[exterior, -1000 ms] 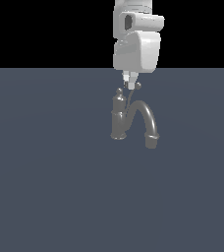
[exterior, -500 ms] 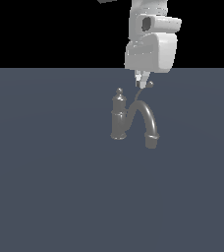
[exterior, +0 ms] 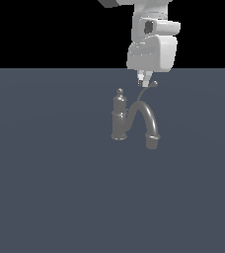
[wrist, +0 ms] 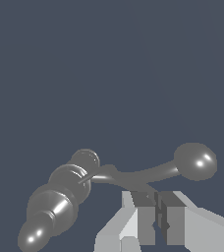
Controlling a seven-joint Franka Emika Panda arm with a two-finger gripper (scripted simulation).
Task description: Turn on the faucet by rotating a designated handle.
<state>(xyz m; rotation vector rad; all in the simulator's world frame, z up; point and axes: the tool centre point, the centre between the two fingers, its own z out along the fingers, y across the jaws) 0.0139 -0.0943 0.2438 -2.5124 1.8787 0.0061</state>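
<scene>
The grey faucet (exterior: 120, 118) stands upright on the floor, with a knob on top and its thick arched spout (exterior: 148, 118) curving toward the exterior view's right. The handle (exterior: 145, 92) is a thin curved lever rising from the column to a small ball tip (exterior: 154, 84). In the wrist view the handle (wrist: 143, 174) runs from the column (wrist: 60, 197) to the ball (wrist: 195, 161), just past my fingertips. My gripper (exterior: 143, 82) (wrist: 156, 198) hangs from above, shut, with its fingers (wrist: 143, 216) pressed together against the lever near the ball. It holds nothing.
The faucet stands alone on a flat dark blue-grey floor (exterior: 45, 188). The white arm (exterior: 151, 47) comes down from above, directly over the spout.
My gripper has moved toward the exterior view's right. The handle's ball tip has swung the same way with it, from above the spout's arch to above its outer end.
</scene>
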